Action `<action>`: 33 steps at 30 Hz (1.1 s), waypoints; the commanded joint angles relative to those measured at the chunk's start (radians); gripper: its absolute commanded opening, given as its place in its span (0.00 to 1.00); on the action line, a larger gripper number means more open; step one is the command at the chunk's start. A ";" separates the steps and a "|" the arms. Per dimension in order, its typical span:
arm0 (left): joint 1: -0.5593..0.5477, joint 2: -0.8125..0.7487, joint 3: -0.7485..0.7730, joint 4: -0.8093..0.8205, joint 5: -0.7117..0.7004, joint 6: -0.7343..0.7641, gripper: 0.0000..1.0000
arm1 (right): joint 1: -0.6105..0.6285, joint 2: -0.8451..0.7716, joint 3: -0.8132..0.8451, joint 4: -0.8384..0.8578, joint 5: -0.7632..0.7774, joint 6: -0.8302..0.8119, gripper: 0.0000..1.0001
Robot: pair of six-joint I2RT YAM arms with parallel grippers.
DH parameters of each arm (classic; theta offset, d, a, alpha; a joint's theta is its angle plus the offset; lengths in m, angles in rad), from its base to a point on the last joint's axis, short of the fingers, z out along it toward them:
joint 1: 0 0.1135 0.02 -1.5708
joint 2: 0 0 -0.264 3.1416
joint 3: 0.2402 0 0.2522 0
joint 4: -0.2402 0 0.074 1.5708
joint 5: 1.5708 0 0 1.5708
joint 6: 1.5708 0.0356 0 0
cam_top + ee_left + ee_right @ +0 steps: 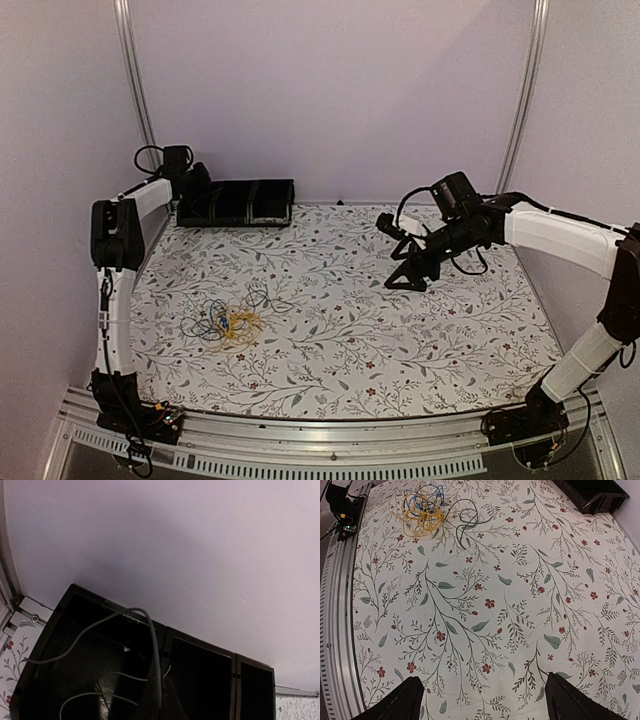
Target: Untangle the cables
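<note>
Cables (228,322) lie in one loose tangle on the left near part of the surface (400,340), touched by neither arm. Yellow coil in the middle, blue loops overlapping it on the left, thin black loops trailing off its far right side; the strands cross one another. Right wrist view shows the same knot (427,507) at the top of the frame. Right pincer (482,690) has its fingers wide apart with nothing between them. It sits over bare floral surface on the far right side (405,278), well apart from the cables. Left pincer (200,187) is at the far left corner over a black bin (240,203); its fingers are together. Left wrist view shows the bin's compartments (200,670), with a pale grey wire (150,630) looping into the left one.
</note>
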 commanded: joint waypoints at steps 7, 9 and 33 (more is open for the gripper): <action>0.003 0.112 0.104 0.022 -0.015 0.041 0.17 | -0.003 0.004 -0.021 -0.016 -0.029 0.011 0.88; 0.006 0.117 0.134 -0.007 -0.015 0.050 0.33 | -0.003 0.002 -0.025 -0.013 -0.032 0.013 0.88; -0.220 -0.950 -1.007 -0.083 0.010 0.086 0.59 | -0.002 0.119 0.102 0.122 -0.133 0.075 0.73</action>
